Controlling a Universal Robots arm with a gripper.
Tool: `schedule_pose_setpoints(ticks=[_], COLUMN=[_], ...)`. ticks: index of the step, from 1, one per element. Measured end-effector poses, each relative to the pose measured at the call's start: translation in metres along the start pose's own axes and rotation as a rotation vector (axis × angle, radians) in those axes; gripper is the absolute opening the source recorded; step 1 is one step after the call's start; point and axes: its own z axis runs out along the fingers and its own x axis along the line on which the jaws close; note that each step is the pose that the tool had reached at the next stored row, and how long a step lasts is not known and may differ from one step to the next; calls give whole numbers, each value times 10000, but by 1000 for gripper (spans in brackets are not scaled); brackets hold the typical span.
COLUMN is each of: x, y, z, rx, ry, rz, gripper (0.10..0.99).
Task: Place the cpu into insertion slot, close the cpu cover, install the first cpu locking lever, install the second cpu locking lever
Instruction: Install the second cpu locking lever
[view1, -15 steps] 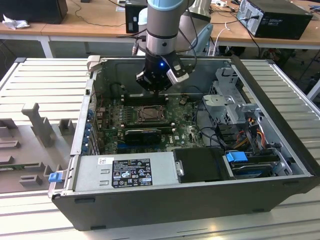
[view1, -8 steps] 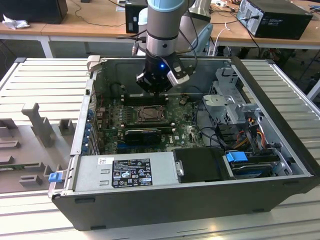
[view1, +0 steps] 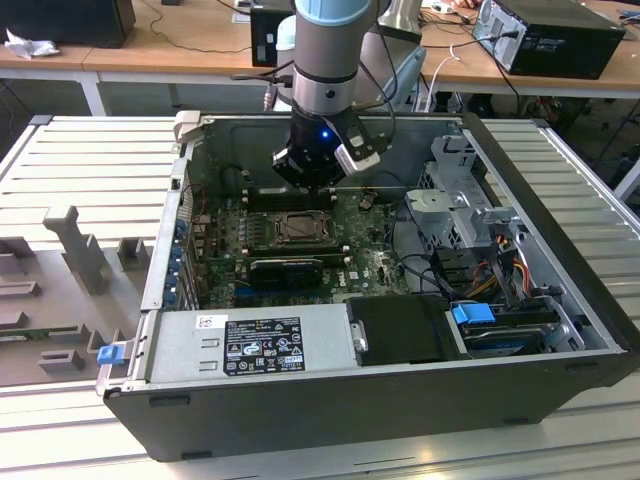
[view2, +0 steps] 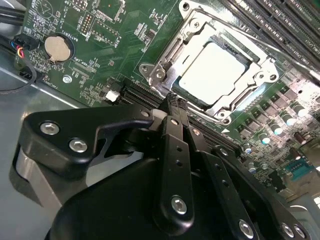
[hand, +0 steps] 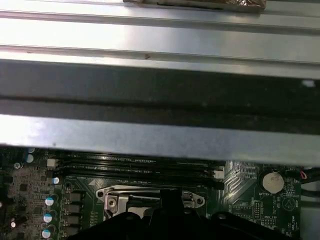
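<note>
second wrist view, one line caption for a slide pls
Claw poised at the edge of the cpu cover, closed over the cpu in the insertion slot.

The scene is evenly lit from overhead in the exterior view. Strong glare is thrown off the cpu in the second wrist view, and the case wall is washed out and blurred in the first wrist view.
</note>
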Motion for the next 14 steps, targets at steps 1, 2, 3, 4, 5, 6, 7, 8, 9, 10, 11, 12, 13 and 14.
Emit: schedule_pose_setpoints(ticks=[1,2,3,4,5,6,7,8,9,10,11,12,13,14], x=[0,1,2,2,2,2,2,2,2,3,3,3,3,3], y=[-10,-24,-33,-33,-33,-31,-29,-28,-27,-25,-24,-23,-22,-22], z=[-1,-2,-2,-2,-19,-53,-70,-84,-101,-122,-141,-156,-168,-168], rx=[0,-1,-1,-2,0,0,0,0,0,1,1,1,1,-1], ry=[0,-1,-1,-1,0,0,0,-1,-1,0,0,0,0,-2], rz=[0,0,0,1,0,0,0,0,0,0,0,0,0,0], gripper=[106,106,106,106,106,106,106,106,106,106,106,106,106,106])
